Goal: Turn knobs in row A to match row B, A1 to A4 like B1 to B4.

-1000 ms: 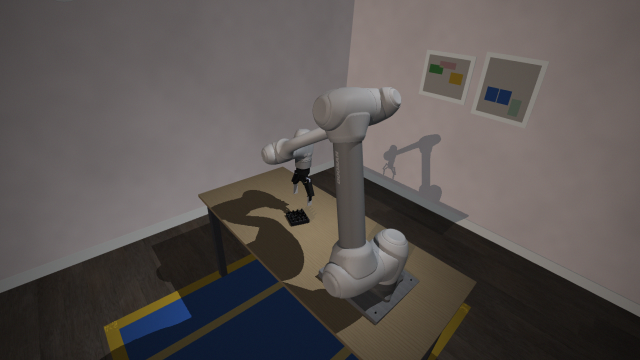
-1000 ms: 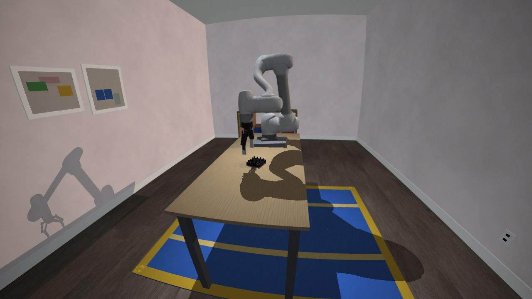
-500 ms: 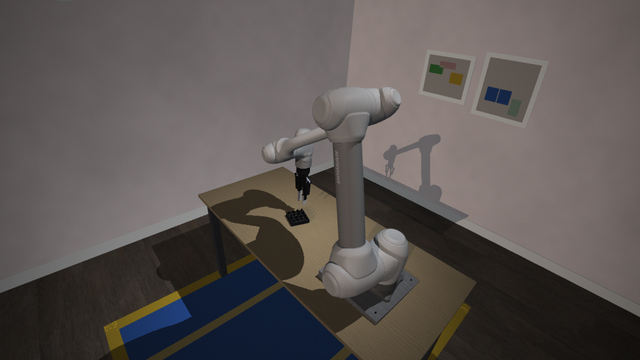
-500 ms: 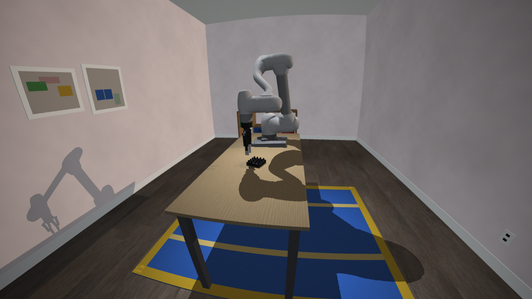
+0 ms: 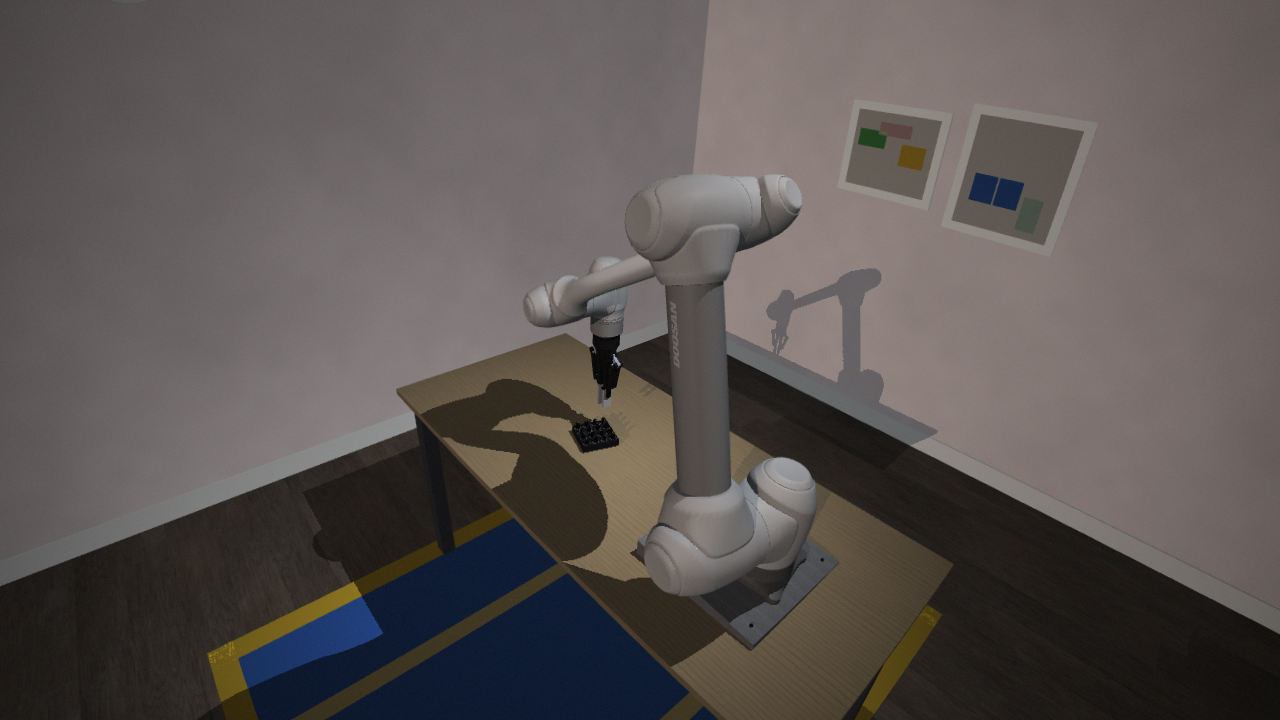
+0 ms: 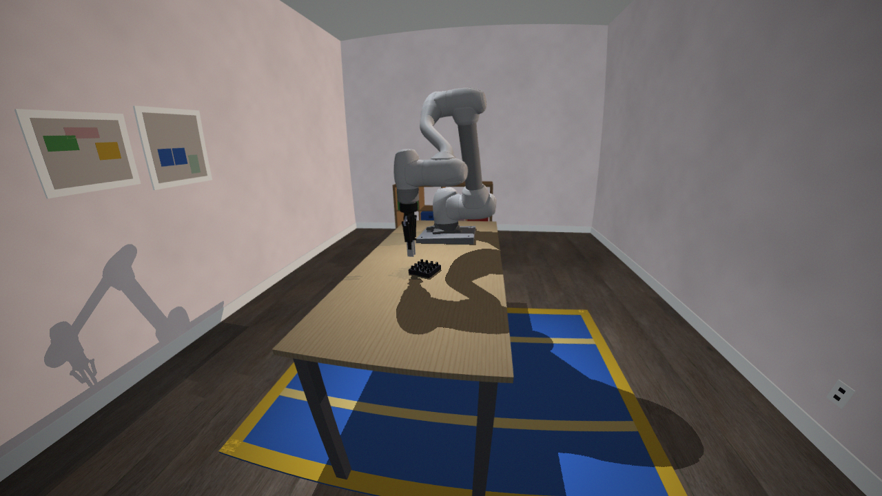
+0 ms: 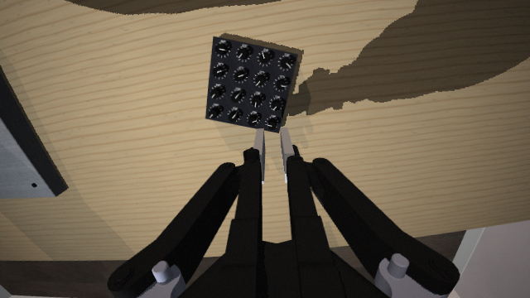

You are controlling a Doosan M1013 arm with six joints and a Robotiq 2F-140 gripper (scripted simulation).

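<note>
The black knob box [image 5: 596,434] [image 6: 424,269] [image 7: 250,84] stands on its feet on the wooden table [image 5: 850,573] [image 6: 382,333] [image 7: 124,124]. It carries four rows of four black knobs with white lines. My gripper [image 5: 605,400] [image 6: 409,253] [image 7: 272,139] hangs well above the table, pointing down. In the wrist view its fingertips show just short of the box's near edge. The fingers are drawn close together with a narrow gap, and nothing is between them. The printed names and the socket side are too small to read.
The arm's grey base plate [image 5: 769,608] [image 6: 446,235] [image 7: 16,165] is bolted to the table at one end. The arm's shadow falls across the table next to the box. A blue and yellow rug [image 6: 555,395] lies on the floor.
</note>
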